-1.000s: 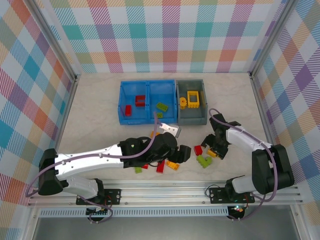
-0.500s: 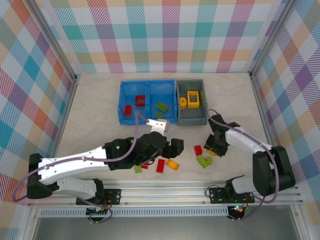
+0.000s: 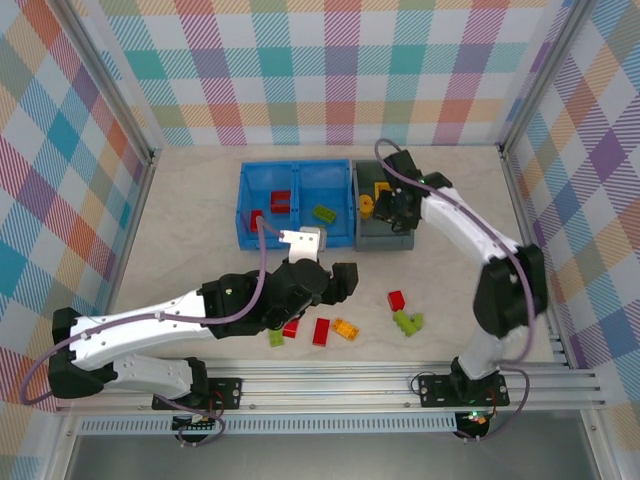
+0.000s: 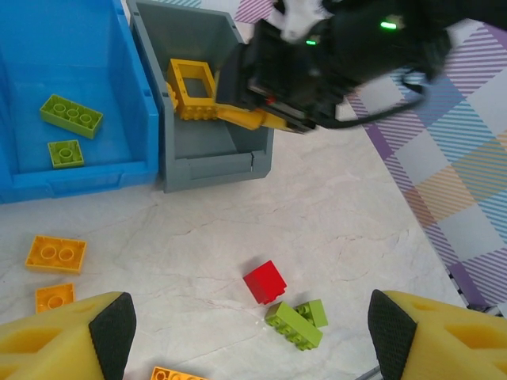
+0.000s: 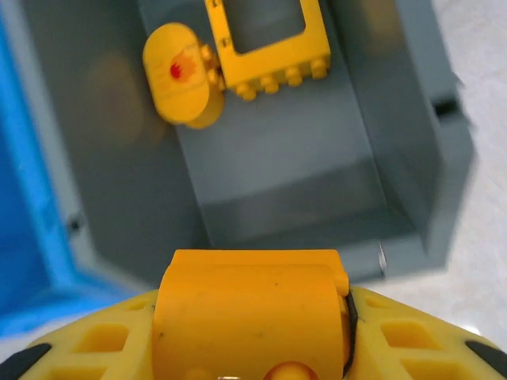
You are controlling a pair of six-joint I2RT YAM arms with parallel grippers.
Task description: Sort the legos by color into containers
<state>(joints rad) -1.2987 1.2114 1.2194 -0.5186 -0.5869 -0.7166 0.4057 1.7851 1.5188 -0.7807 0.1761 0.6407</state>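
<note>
My right gripper (image 5: pixel 253 336) is shut on a yellow-orange lego (image 5: pixel 252 310) and hangs over the grey container (image 5: pixel 396 150), (image 3: pixel 383 240). Inside lie a yellow hollow frame (image 5: pixel 265 39) and a rounded yellow piece (image 5: pixel 184 75). The blue container (image 3: pixel 243 215) holds red legos (image 3: pixel 280 200) on the left and green ones (image 4: pixel 71 117) on the right. My left gripper (image 4: pixel 251 324), (image 3: pixel 343 281) stands open and empty above a red lego (image 4: pixel 265 282) and two joined green legos (image 4: pixel 297 323) on the table.
Loose orange legos (image 4: pixel 55 252), a red one (image 3: pixel 321 331) and a green one (image 3: pixel 277 339) lie near the front beside my left arm. The right arm (image 4: pixel 348 47) reaches across above the grey container. Checkered walls close in the table.
The right gripper closed on a yellow lego at the right of the table, then carried it back over the grey container. The left arm drew back a little towards the blue container.
</note>
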